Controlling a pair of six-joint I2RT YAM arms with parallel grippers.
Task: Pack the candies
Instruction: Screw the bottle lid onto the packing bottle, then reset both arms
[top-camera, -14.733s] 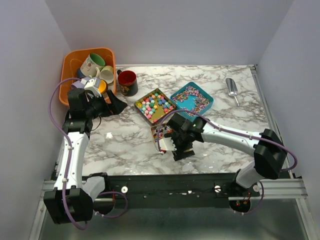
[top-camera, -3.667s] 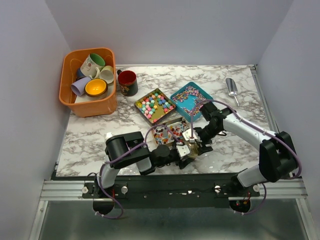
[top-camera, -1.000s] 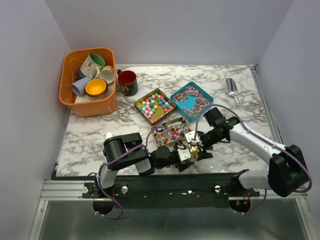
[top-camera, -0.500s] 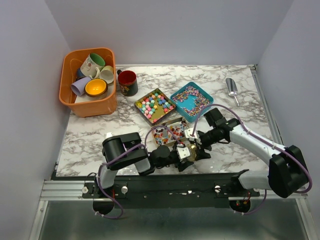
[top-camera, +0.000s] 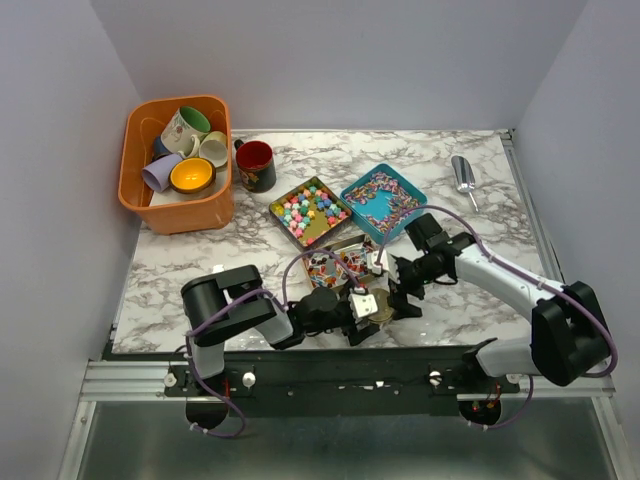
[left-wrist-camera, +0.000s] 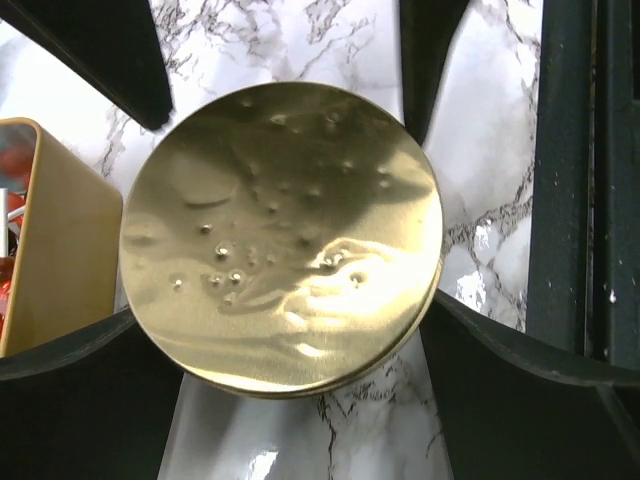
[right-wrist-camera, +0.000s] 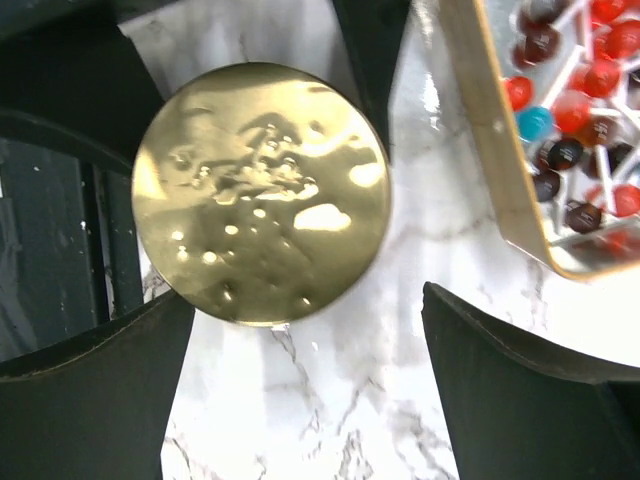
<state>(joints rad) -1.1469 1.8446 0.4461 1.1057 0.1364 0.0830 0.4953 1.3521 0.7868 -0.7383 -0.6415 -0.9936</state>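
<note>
When I look down from the top camera, I see the whole desk (top-camera: 190, 250), which my two wrist cameras do not show. The candies (top-camera: 309, 211) sit in three tins near the middle. There are bright little ones in a gold tin (top-camera: 292, 192) and wrapped pieces in a blue tin (top-camera: 363, 177). More are in a small tin (top-camera: 335, 246) just in front of those two. Far left is an orange basket (top-camera: 128, 160) full of mugs (top-camera: 190, 122), with a red mug (top-camera: 256, 165) beside it. A metal scoop (top-camera: 463, 178) lies far right.

From up there the gold lid (top-camera: 372, 305) is only a small shiny spot, mostly covered by my arms. The left end effector (top-camera: 361, 313) and the right end effector (top-camera: 393, 293) meet around it from both sides.

My wrist cameras show the lid close up, sitting on top of a jar, round and full of little dents. Both end effectors are spread wide, with black fingers (left-wrist-camera: 520, 400) on each side of the lid. I cannot tell if any finger touches its rim.

The left wrist camera shows only the small tin's outer wall and a sliver of red. The right wrist camera looks inside it. I see round red, blue and dark sweets on white sticks. The dark ones have white marks, too blurry for me to read. The tin is cut off at the edge in both wrist pictures.
</note>
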